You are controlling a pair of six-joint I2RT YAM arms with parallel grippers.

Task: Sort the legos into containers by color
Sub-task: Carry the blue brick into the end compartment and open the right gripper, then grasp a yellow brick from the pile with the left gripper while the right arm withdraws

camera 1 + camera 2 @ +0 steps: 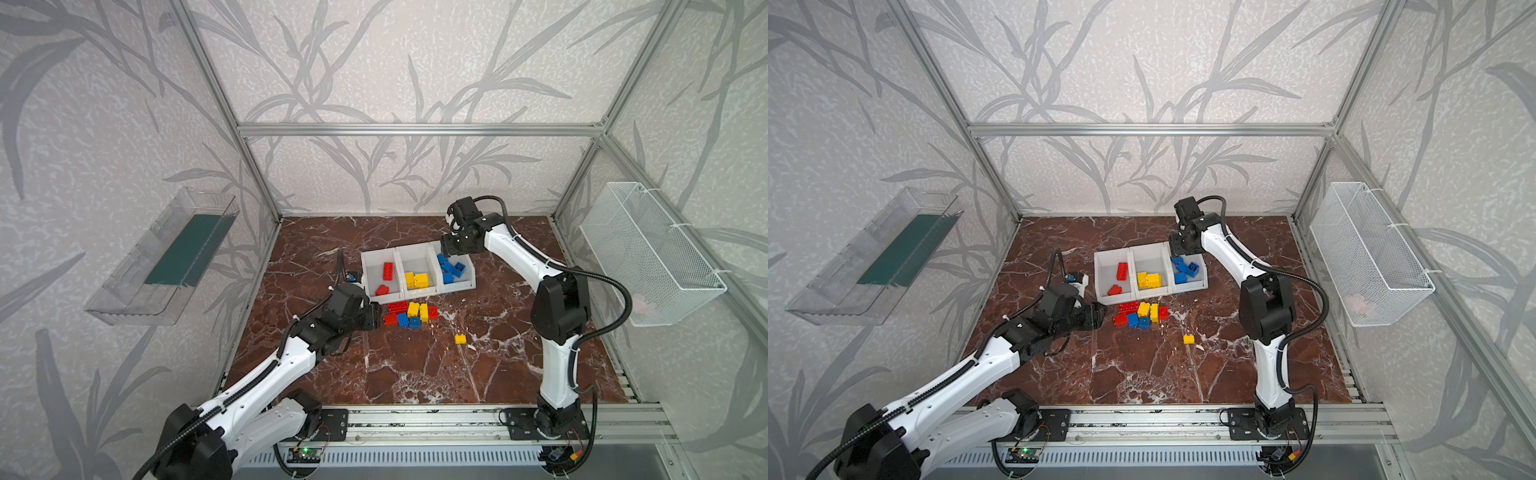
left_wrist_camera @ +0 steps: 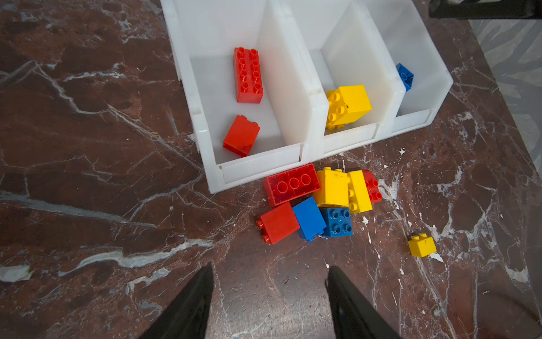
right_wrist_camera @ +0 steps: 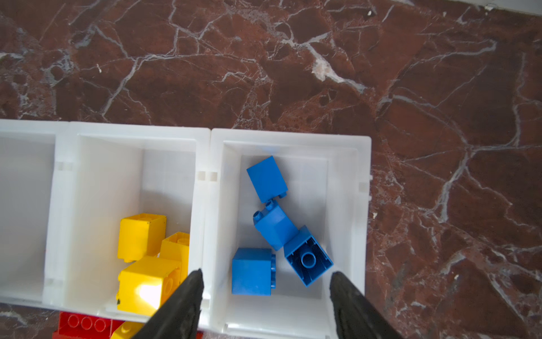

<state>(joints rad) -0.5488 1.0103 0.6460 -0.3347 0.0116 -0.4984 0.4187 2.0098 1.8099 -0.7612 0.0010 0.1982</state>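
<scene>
— What sits round the bench (image 1: pixel 415 374)?

— A clear tray (image 1: pixel 166 266) with a green liner on the left wall and a white wire basket (image 1: pixel 648 253) on the right wall. Both are well apart from the work.

— Anything in the way?

— The loose legos (image 1: pixel 409 314) crowd just beside the low fronts of the containers (image 2: pixel 290 97), with red, yellow and blue jumbled and touching. One lone yellow brick (image 1: pixel 460 339) lies apart from them, nearer the bench's front edge.

— And the containers?

— Three white bins joined in a row toward the far edge. There are two red bricks (image 2: pixel 247 74) at one end, yellow bricks (image 3: pixel 140 237) in the middle and four blue bricks (image 3: pixel 275 226) at the other end.

— The claws?

— The left claw (image 2: pixel 269 267) is low over bare bench beside the loose legos, jaws apart and empty. The right claw (image 3: pixel 267 271) hangs over the bin with the blue bricks, jaws apart, holding nothing.
</scene>
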